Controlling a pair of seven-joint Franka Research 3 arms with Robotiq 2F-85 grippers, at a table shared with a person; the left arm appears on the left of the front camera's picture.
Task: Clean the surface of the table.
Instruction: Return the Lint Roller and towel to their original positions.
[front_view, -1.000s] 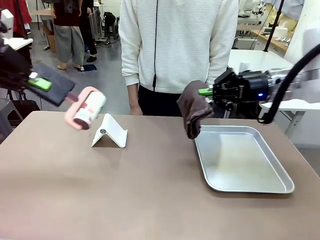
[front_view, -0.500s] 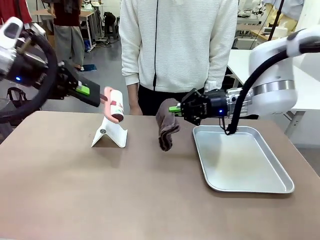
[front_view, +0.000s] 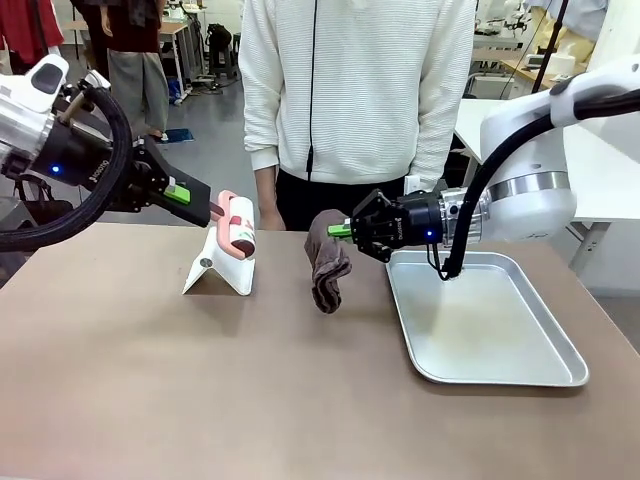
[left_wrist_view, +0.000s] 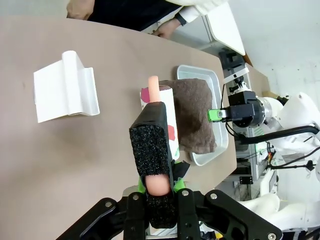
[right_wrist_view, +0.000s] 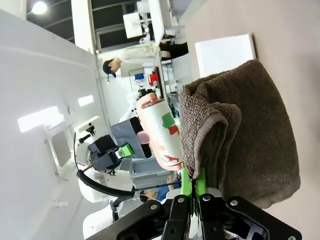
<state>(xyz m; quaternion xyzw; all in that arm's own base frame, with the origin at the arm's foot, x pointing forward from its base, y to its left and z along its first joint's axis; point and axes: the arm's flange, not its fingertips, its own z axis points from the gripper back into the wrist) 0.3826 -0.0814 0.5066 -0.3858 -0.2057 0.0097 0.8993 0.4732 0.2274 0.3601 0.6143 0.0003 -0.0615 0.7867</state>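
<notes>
Behind the big brown table (front_view: 200, 390) we see a busy workshop with white tables and a person in a white striped top (front_view: 355, 90) standing at the far side. Our table fills the front view from edge to edge.

On it stands a small white folded stand (front_view: 222, 263), like a little tent, near the far edge on our left. A silver tray (front_view: 480, 320) lies on our right side of the table.

Our left gripper (front_view: 205, 207) is up in the air above the white stand. It is squeezed tight on the pink handle of a lint roller (front_view: 237, 228). In the left wrist view we see the pink handle pinched between the black pads, and the roller (left_wrist_view: 165, 117) has red and green marks on its white paper.

Our right gripper (front_view: 340, 231) is in the middle, just beside the tray's far left corner. It is squeezed tight on the top of a brown towel (front_view: 327, 262). The towel hangs down and its bottom end is in the air above the table. In the right wrist view the folded towel (right_wrist_view: 240, 135) is pinched between the green pads.
</notes>
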